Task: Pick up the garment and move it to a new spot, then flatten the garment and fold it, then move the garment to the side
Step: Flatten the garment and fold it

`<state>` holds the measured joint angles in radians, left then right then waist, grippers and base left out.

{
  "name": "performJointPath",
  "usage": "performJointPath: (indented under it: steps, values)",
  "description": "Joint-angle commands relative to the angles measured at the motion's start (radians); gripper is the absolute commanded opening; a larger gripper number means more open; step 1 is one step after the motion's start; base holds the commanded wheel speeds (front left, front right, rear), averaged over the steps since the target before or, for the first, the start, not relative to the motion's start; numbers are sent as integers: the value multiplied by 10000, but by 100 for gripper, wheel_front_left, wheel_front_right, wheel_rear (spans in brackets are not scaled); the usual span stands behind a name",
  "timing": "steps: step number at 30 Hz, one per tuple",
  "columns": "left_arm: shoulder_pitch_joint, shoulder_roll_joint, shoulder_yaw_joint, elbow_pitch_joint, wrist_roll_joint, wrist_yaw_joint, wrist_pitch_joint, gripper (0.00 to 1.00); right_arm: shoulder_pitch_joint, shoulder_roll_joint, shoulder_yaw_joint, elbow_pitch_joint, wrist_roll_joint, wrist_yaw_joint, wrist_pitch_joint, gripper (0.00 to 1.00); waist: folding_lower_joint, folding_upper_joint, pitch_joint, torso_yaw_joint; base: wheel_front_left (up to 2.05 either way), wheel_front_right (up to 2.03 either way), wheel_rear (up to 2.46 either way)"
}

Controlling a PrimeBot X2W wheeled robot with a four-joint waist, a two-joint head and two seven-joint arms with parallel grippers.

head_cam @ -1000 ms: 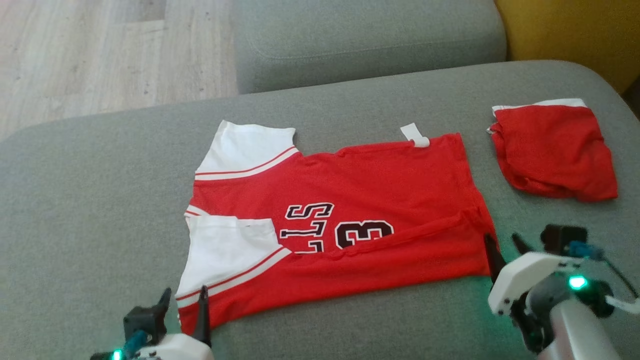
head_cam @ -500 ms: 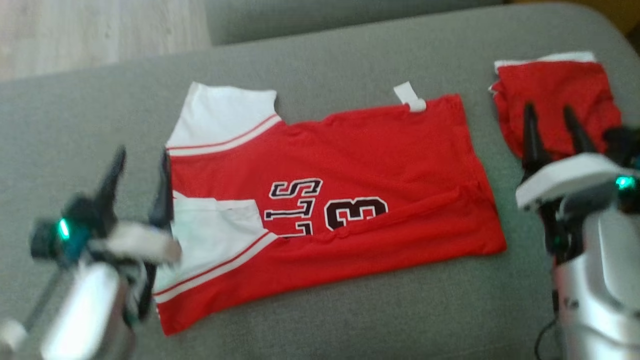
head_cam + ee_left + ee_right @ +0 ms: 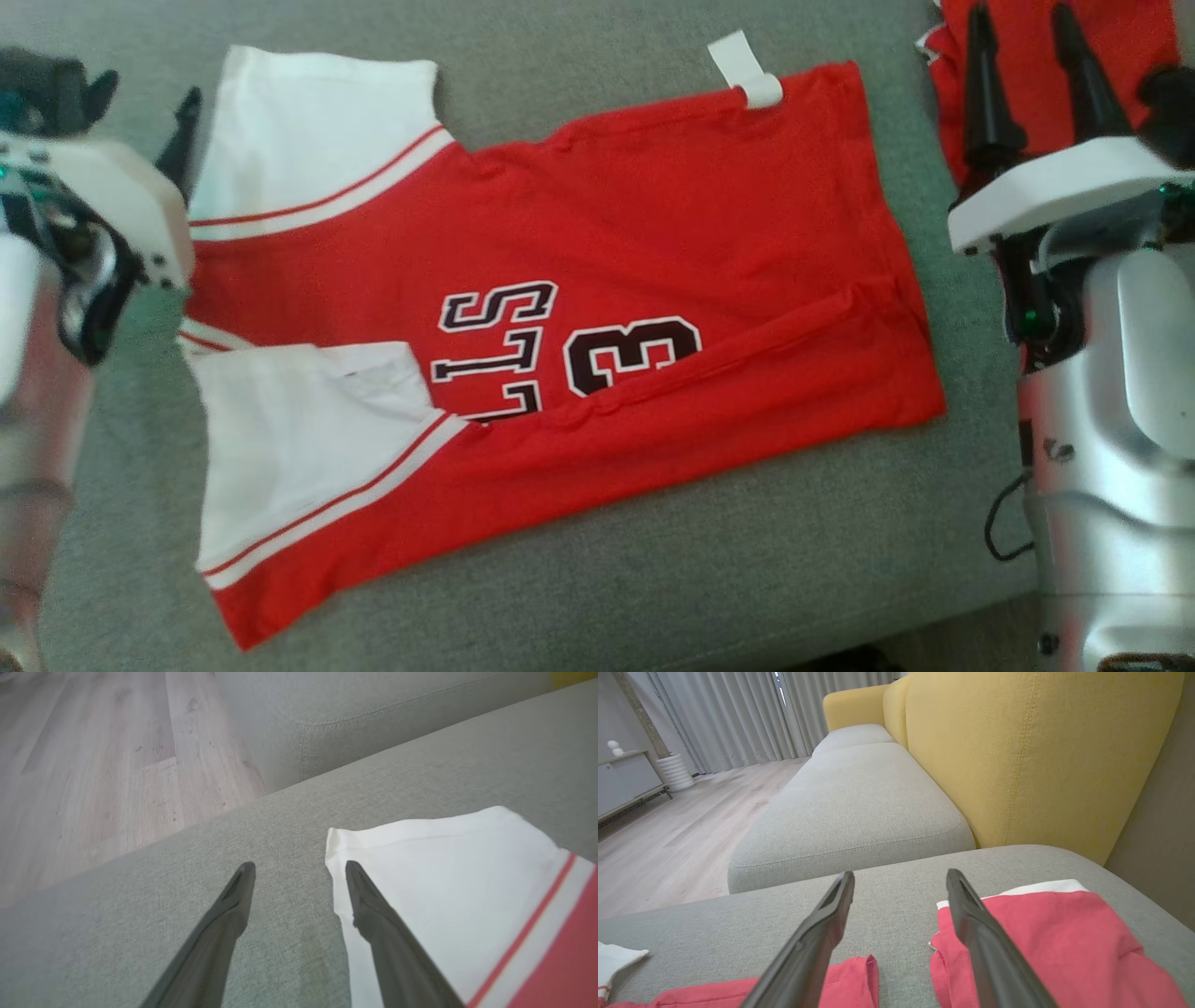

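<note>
The red jersey (image 3: 653, 233) lies flat on the grey cushion (image 3: 653, 579), its six o'clock edge already turned up over the lettering. Both tools stand with fingers spread wide and hold nothing. The left gripper (image 3: 145, 93) is at ten o'clock of the jersey and the right gripper (image 3: 1019, 37) at two o'clock.

The next fold probably takes the twelve o'clock edge. To do it well, each arm should slide one finger under the cloth, pinch sleeve and hem corner fully, then lift both ends level.

The left wrist view shows one finger over the white sleeve (image 3: 444, 872) and the other over bare cushion, which the head view blurs. The right wrist view shows that gripper (image 3: 900, 877) straddling the gap between the jersey's corner (image 3: 850, 975) and a second red garment (image 3: 1041, 938). It seems clear of both.
</note>
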<state>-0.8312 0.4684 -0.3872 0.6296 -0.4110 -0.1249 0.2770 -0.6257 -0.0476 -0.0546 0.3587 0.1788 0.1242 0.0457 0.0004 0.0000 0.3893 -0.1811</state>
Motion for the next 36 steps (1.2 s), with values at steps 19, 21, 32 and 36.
performJointPath:
  steps: [19, 21, 32, 36]
  values:
    - [-2449, 1175, -1895, 1457, -1761, -56, 1068, 100, -806, -26, 556, 126, 539, 65, -613, 100, -4, 0, 1171, -796, 0, 0, 0]
    - [-2467, 1146, -2116, 1425, -2098, -56, 1172, 100, -823, -26, 533, 161, 540, 65, -633, 100, -4, 0, 1190, -812, 0, 0, 0]
    - [-2311, 1294, -3180, 901, -3750, -57, 806, 0, -974, -26, 267, 482, 148, 65, -499, 100, -4, 0, 870, -508, 0, 0, 0]
    - [-2315, 1009, -3164, 963, -3738, -57, -329, 0, -1065, -26, -174, 682, -153, 65, -201, 100, -4, 0, 544, -107, 0, 0, 0]
